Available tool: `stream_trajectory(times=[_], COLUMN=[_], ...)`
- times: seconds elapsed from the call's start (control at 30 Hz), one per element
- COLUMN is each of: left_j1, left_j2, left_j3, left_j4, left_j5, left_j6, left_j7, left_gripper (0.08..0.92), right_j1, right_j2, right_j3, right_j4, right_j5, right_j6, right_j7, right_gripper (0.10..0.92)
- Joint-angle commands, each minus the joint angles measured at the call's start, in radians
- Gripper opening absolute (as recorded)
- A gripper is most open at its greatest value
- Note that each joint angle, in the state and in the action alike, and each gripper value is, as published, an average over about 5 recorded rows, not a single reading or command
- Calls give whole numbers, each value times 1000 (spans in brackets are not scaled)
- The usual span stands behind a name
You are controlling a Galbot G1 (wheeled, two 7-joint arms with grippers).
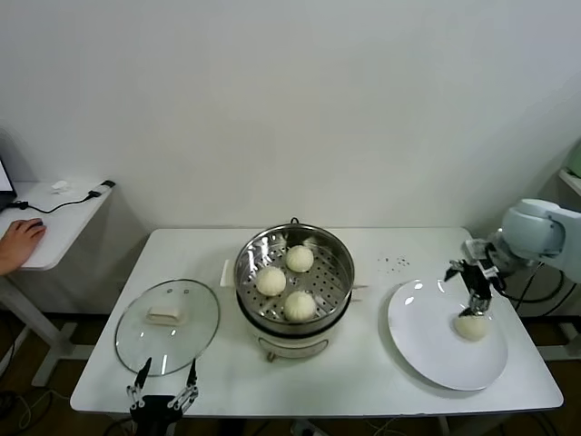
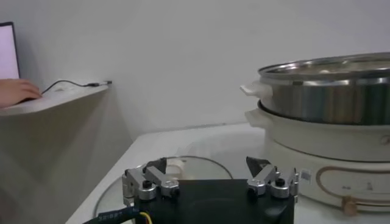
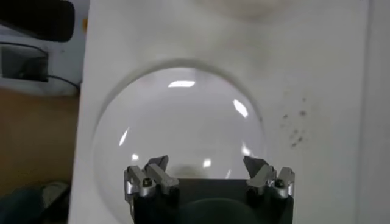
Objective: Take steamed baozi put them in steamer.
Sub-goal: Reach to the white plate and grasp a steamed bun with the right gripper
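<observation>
**Three baozi in steamer, one on plate**

Nearest the head camera, at the table's [image 1: 363,381] front edge: left gripper [image 1: 163,392], fingers spread wide, parked just beside the glass lid [image 1: 167,325] with its white handle; arm behind it cut off by the frame. Centre of table: stainless steamer [image 1: 294,272] on cream base, holding three steamed baozi [image 1: 300,305] on the perforated tray. From the left wrist camera, only the steamer's rim and wall [image 2: 329,91] seen side-on; buns hidden inside. On the right: white plate [image 1: 436,359] with a fourth baozi [image 1: 471,327]. Directly over it, right gripper [image 1: 476,300], fingers apart; contact with the bun hard to judge. From the right wrist camera, open fingertips [image 3: 155,173] over the plate [image 3: 183,122]; bun itself hidden below the gripper body. Far left, partly cropped: a person's hand [image 1: 18,243] on a side desk [image 1: 64,218].
</observation>
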Motion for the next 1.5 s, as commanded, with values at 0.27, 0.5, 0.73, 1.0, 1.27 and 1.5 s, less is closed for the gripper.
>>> stream_trajectory(times=[0.27, 0.5, 0.73, 1.0, 1.27, 1.5], left_j1=[4, 2, 6, 12, 9, 10], left_j2=[-7, -13, -16, -17, -17, -17], left_j3=[3, 6, 4, 4, 6, 6], left_j4=[1, 6, 6, 2, -1, -4], left_j5=[19, 34, 38, 37, 38, 37], left_j6=[4, 6, 3, 2, 3, 3], left_j7=[0, 0, -1, -1, 0, 0], left_gripper=[823, 823, 823, 823, 823, 823], right_j1=[-613, -664, -668, -684, -688, -676], right_j2=[-13, 67, 118, 129, 121, 111], right_j3=[549, 614, 623, 632, 648, 651], right_j4=[-311, -381, -436, -454, -448, -441], right_j5=[-219, -245, -259, -274, -268, -260], right_j6=[60, 73, 85, 96, 100, 103], right_j7=[-42, -46, -60, -66, -76, -83], right_gripper=[823, 823, 823, 819, 651, 563])
